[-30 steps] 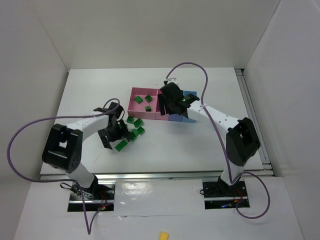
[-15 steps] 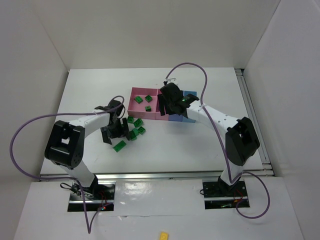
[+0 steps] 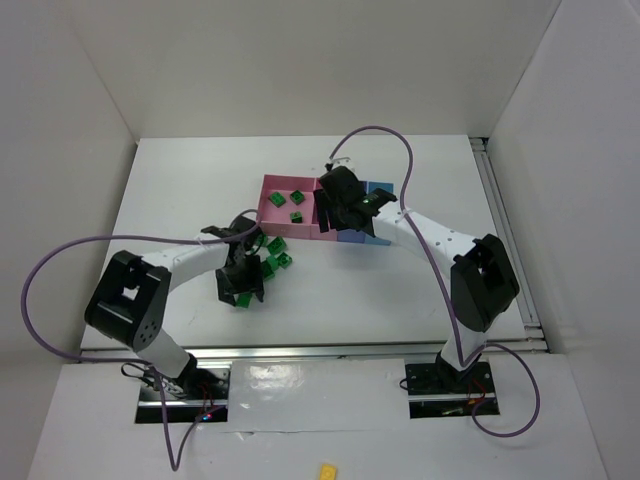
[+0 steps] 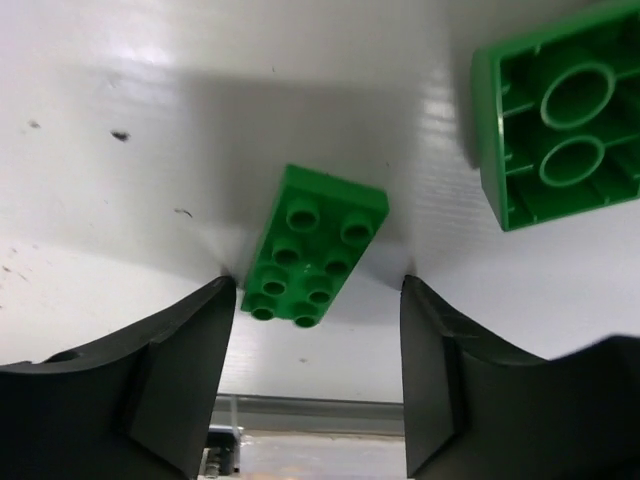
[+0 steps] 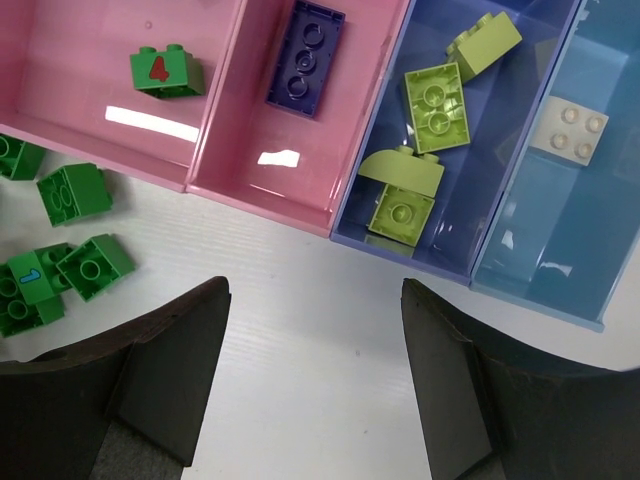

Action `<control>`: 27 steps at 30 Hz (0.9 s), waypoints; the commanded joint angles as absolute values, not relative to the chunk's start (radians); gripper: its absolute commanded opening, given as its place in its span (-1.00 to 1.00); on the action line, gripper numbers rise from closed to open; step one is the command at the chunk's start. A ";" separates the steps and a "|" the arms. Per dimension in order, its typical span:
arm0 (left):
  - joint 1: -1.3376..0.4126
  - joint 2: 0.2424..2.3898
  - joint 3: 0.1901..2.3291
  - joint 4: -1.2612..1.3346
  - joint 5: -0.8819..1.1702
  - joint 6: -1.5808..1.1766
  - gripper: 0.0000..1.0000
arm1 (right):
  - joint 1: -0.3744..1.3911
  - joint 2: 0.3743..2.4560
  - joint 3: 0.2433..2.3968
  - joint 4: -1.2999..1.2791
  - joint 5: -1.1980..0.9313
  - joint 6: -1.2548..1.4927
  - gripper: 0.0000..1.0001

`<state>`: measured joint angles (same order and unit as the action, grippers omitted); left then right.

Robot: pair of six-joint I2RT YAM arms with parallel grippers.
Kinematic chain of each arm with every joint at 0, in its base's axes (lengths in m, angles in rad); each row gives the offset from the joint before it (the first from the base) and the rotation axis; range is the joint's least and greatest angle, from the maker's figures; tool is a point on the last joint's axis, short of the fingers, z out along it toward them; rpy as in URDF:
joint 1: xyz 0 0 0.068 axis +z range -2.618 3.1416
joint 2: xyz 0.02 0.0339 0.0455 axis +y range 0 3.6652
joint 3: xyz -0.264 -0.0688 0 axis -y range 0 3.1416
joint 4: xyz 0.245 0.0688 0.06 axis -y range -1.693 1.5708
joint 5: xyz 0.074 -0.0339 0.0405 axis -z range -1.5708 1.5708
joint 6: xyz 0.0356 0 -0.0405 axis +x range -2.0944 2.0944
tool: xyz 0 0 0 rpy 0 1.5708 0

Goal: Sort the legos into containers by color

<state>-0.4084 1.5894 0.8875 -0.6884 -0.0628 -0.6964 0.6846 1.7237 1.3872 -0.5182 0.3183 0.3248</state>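
My left gripper (image 4: 320, 375) is open and low over the table, its jaws on either side of a flat green lego (image 4: 315, 248) that lies studs up just ahead of the fingertips. An upturned green lego (image 4: 560, 120) lies to its right. In the top view the left gripper (image 3: 241, 284) covers most of that flat brick. My right gripper (image 5: 315, 385) is open and empty above the table by the containers (image 5: 300, 205). The pink compartments hold a green lego marked 4 (image 5: 165, 72) and a dark purple one (image 5: 307, 58). The blue one holds yellow-green legos (image 5: 435, 95). The light-blue one holds a beige lego (image 5: 570, 128).
Several loose green legos (image 5: 75, 192) lie on the table in front of the pink tray wall; they also show in the top view (image 3: 275, 258). White walls enclose the table. A lone yellow brick (image 3: 327, 468) lies on the floor in front of the arm bases.
My left gripper has moved right and towards the near edge, from beside the green pile to over the lone flat green brick. The right arm has not moved.
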 commanded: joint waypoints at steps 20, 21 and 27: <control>-0.396 1.502 1.172 -0.856 -0.265 -0.712 -0.69 | 0.696 1.707 1.401 -0.555 0.354 0.327 0.54; -0.396 1.502 1.201 -0.856 -0.265 -0.712 -0.69 | 0.706 1.694 1.401 -0.555 0.370 0.327 0.54; -0.396 1.718 1.535 -0.838 -0.216 -0.661 -0.69 | 0.706 1.631 1.401 -0.545 0.466 0.354 0.54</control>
<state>-0.3977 1.6032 1.4277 -0.8398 -0.2306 -0.7021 0.6960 1.7092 1.3861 -0.5385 0.3832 0.3279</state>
